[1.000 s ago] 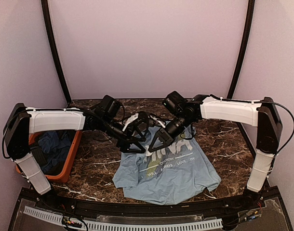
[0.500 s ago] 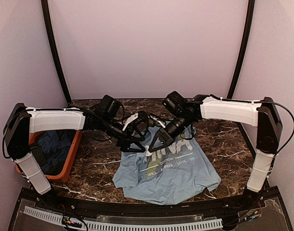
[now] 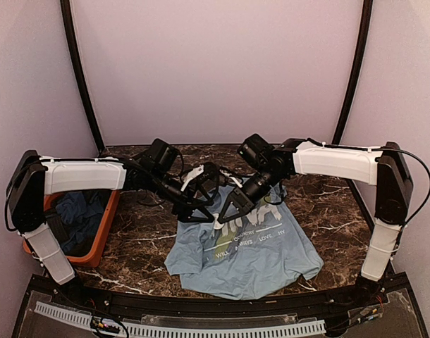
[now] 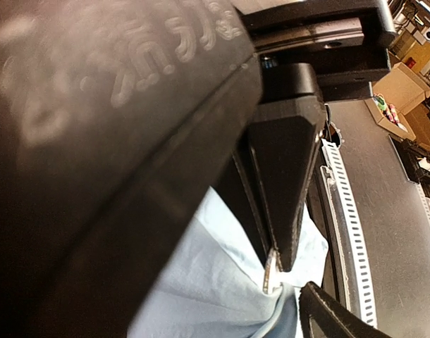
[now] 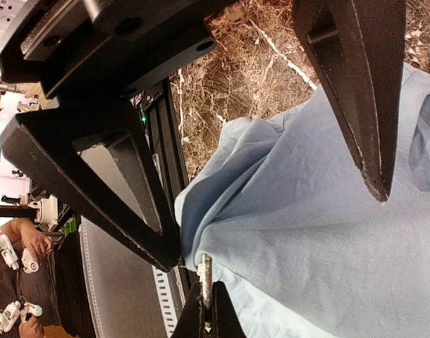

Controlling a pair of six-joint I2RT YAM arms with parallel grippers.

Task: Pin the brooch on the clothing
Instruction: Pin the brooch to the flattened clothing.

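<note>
**A:** Where's the brooch (image 5: 206, 271)?

**B:** Edge-on between the tips of the right end effector (image 3: 218, 222), which is clamped on it. It sits against a raised fold of the light blue CHINA T-shirt (image 3: 250, 253), which lies mid-table (image 3: 328, 204) toward the near edge.

**A:** And the left end effector (image 3: 201, 213)?

**B:** Fingers spread apart, straddling that same fold, just beside the right one.

The light blue shirt (image 3: 257, 257) (white lettering up) lay on the counter (image 3: 328, 204), bunched where the brooch (image 5: 205, 271) stood edge-on against it.
</note>
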